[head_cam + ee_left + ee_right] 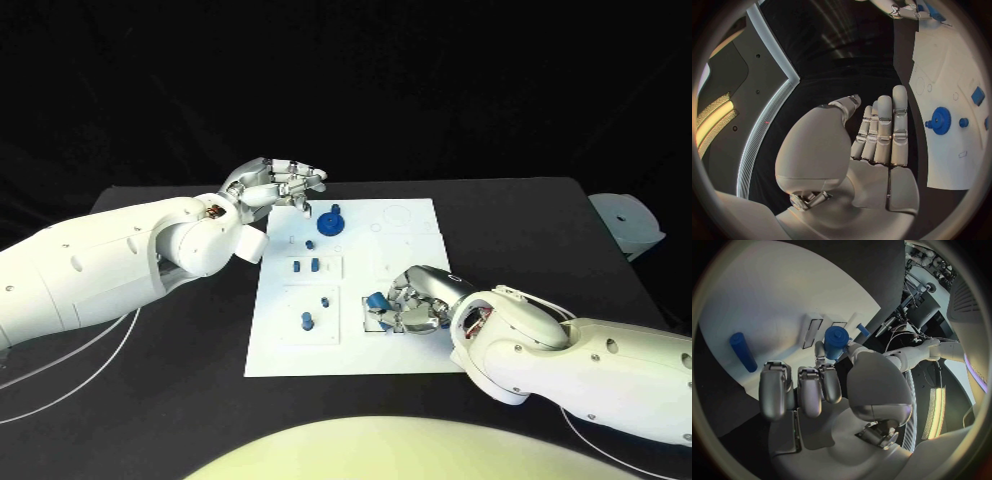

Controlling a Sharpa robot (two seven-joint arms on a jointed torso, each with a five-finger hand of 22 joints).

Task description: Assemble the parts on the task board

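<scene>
Nearest the head camera, the right hand (411, 303) pinches a small blue cylinder (835, 341) between its fingers (819, 385) over the task board (274, 350). It looks light, rigid and smooth, so a grip across its sides suits. Left hand (271, 183) hovers at the board's far corner near the blue gear (332, 221), fingers together, holding nothing.

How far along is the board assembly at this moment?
Early to midway. The blue toothed gear already sits on the white task board. The right hand pinches a short blue cylinder over it. The left hand holds nothing. A blue rod and small blue pegs remain.
</scene>
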